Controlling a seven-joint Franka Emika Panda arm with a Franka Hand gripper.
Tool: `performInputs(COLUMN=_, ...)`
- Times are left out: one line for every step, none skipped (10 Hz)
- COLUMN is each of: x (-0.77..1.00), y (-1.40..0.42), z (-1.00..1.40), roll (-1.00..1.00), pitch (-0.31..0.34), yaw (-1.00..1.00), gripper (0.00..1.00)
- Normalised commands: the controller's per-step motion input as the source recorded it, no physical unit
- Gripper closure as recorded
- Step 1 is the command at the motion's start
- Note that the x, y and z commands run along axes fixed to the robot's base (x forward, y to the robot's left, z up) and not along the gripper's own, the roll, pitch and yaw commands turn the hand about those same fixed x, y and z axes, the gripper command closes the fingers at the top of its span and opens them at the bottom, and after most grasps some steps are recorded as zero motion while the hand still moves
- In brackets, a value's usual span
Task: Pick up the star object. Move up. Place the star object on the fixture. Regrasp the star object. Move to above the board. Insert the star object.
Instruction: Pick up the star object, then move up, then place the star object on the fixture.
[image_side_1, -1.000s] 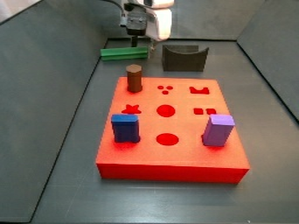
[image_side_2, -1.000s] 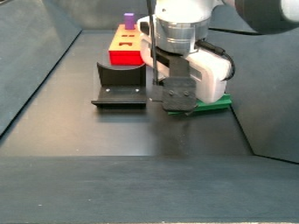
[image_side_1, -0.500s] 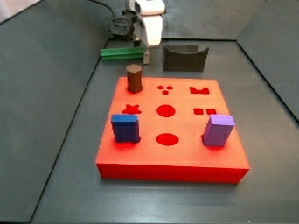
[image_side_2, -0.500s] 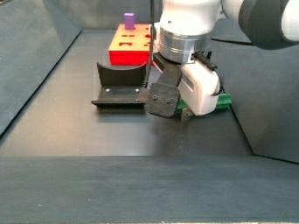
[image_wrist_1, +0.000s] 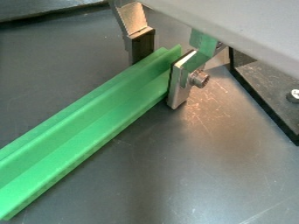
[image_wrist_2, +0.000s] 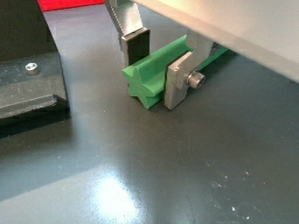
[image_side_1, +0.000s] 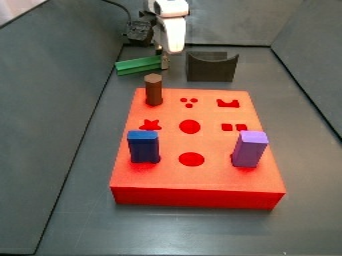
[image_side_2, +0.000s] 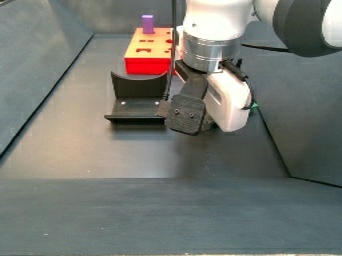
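Glossy green star object, a long ridged bar, clamped between the gripper's flat silver fingers beside the dark fixture.

We count one gripper over the floor, one green bar, one fixture, one board, three pegs.

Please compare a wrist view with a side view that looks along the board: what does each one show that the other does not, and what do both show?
Only the wrist view shows the silver fingers on either side of the star object, near its end. Only the side view shows the board with the blue peg, purple peg and brown peg. Both show the green bar, the hand over it, and the fixture.
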Motion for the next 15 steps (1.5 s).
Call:
performInputs(x=0.0, y=0.0, z=0.0, roll=0.0, pitch=0.0, yaw=0.0, gripper=1.0)
performInputs(x=0.0, y=0.0, z=0.0, roll=0.0, pitch=0.0, yaw=0.0, gripper=1.0)
performInputs(x=0.0, y=0.0, z=0.0, roll=0.0, pitch=0.0, yaw=0.0, gripper=1.0)
performInputs(x=0.0, y=0.0, z=0.0, roll=0.0, pitch=0.0, yaw=0.0, gripper=1.0)
performInputs(x=0.0, y=0.0, z=0.0, roll=0.0, pitch=0.0, yaw=0.0, gripper=1.0)
performInputs(x=0.0, y=0.0, z=0.0, roll=0.0, pitch=0.0, yaw=0.0, gripper=1.0)
performInputs(x=0.0, y=0.0, z=0.0, roll=0.0, pitch=0.0, yaw=0.0, gripper=1.0)
performInputs(x=0.0, y=0.0, z=0.0, roll=0.0, pitch=0.0, yaw=0.0, gripper=1.0)
performInputs(x=0.0, y=0.0, z=0.83, roll=0.0, pitch=0.0, yaw=0.0, gripper=1.0)
performInputs(x=-0.03, y=-0.01, z=0.77, roll=-0.01, pitch=0.022, yaw=-0.02, gripper=1.0)
performInputs(x=-0.04, y=-0.01, z=0.67, roll=-0.03, pitch=0.025, yaw=-0.01, gripper=1.0)
performInputs(x=-0.03, y=-0.01, z=0.58, roll=-0.04, pitch=0.027, yaw=0.0, gripper=1.0)
performInputs(x=-0.03, y=0.0, z=0.4, roll=-0.07, pitch=0.036, yaw=0.01, gripper=1.0)
performInputs(x=-0.02, y=0.0, z=0.22, roll=-0.1, pitch=0.037, yaw=0.01, gripper=1.0)
performInputs(x=0.0, y=0.0, z=1.0, roll=0.0, pitch=0.0, yaw=0.0, gripper=1.0)
